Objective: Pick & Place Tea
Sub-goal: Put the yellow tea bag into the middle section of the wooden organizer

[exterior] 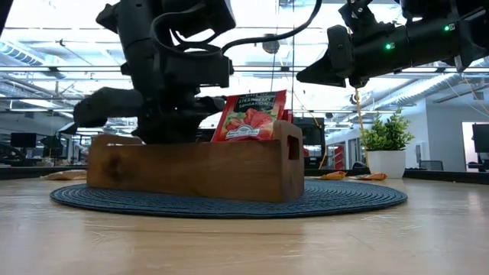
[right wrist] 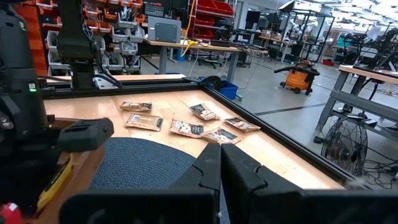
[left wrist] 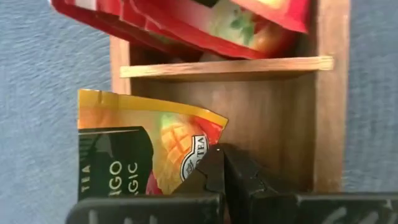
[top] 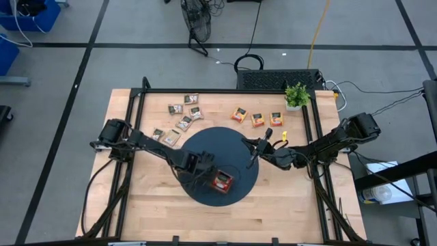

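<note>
A long wooden tray (exterior: 191, 168) lies on a round dark mat (top: 235, 143). Red sachets (exterior: 248, 116) stand leaning in its end compartment (left wrist: 205, 25). My left gripper (left wrist: 222, 163) reaches down into the middle compartment and is shut on an orange mango sachet (left wrist: 137, 149). My right gripper (top: 252, 156) hovers shut above the mat's right part, touching nothing. Brown-and-white sachets (top: 183, 116) lie flat on the table's far left. Three orange sachets (top: 257, 117) lie far right of centre. My left gripper pinches the orange sachet between its two fingers at one side edge (left wrist: 202, 158), near a corner. The fingers come from above, pointing down into the tray's middle compartment. The sachet stands beside the compartment's divider (left wrist: 224, 67); whether its lower edge rests on the tray floor I cannot tell.
A small potted plant (top: 296, 96) stands at the table's far right. A black frame rail (top: 225, 91) runs around the tabletop. Bare wood lies near the front edge (top: 205, 219). In the low view the left arm (exterior: 164, 76) fills the space above the tray.
</note>
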